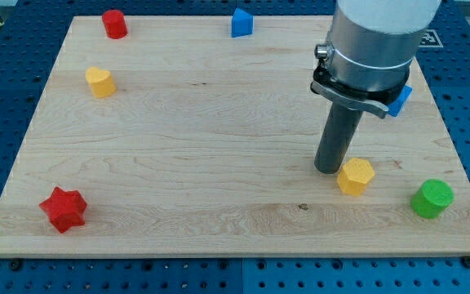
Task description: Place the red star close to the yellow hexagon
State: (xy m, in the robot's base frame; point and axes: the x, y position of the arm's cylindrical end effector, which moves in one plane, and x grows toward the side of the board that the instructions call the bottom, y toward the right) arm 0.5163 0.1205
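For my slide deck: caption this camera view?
My tip rests beside the yellow hexagon; the red star sits far left.

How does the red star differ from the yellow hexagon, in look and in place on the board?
The red star is red with pointed arms; the yellow hexagon is yellow with flat sides. The red star lies near the view's bottom left corner; the yellow hexagon lies at the lower right. The red star stands alone, far from my tip; the yellow hexagon sits right beside my tip, on its right. Both rest on the wooden board.

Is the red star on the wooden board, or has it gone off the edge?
On the board. The red star lies wholly on the wooden board, near its bottom-left corner, far from the yellow hexagon beside my tip.
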